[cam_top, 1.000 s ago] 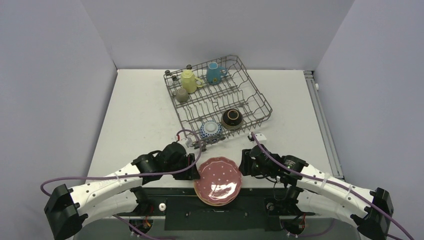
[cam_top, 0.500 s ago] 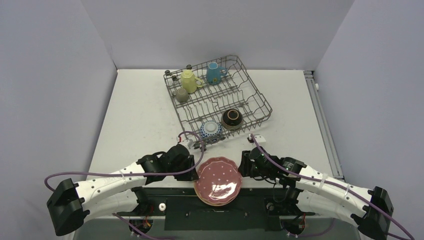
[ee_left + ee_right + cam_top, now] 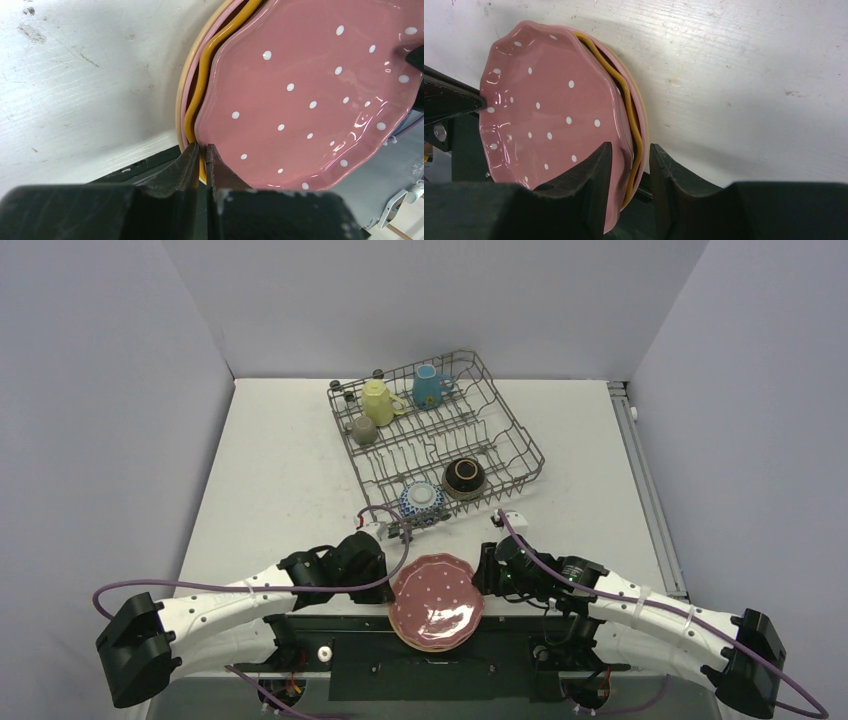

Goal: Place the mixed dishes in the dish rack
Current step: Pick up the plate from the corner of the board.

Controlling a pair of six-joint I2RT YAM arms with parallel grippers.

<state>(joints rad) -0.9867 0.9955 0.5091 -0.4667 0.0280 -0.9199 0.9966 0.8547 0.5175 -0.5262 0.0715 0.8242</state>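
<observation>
1. Left arm [image 3: 215, 602] & right arm [image 3: 650, 612]: white rounded shells, black joint housings betw. them.
2. Big blocky black elbow housing [image 3: 135, 650] on each arm, matte finish.
3. Purple cable [image 3: 180, 587] runs along each arm, held w/ thin white ties; ends at a small white plug [image 3: 513, 517] nr the wrist.
4. Row of small dark screw holes [image 3: 195, 612] in the left arm's white shell.
5. Left gripper [image 3: 202, 150] & right gripper [image 3: 629, 150]: all black, wedge-shaped fingers [image 3: 589, 175], scuffed w/ pale scratches.
</observation>
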